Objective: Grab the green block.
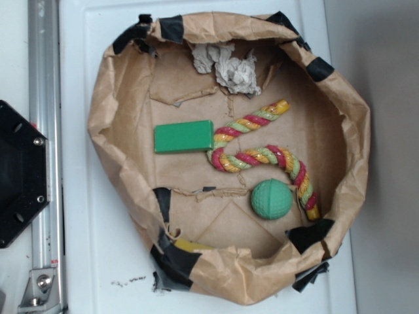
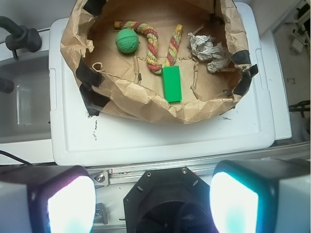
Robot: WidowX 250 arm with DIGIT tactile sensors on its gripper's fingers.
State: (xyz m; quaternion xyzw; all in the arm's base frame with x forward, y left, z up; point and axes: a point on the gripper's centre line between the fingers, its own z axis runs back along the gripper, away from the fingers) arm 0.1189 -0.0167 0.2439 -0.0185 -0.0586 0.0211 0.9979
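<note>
white plastic lid (image 1: 85, 261) as work surface, scuffed; metal rail (image 1: 46, 131) alongside; grey floor (image 1: 386, 131) beyond.

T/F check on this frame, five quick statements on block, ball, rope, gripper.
1. The green block lies inside the paper-lined bin. True.
2. The gripper is closed on the block. False: its fingers stand wide apart, outside the bin, holding nothing.
3. The block's end touches the rope toy. True.
4. The green ball sits on top of the block. False: it rests apart, on the far side of the rope.
5. The crumpled paper covers the block. False: it lies by the bin wall.
</note>
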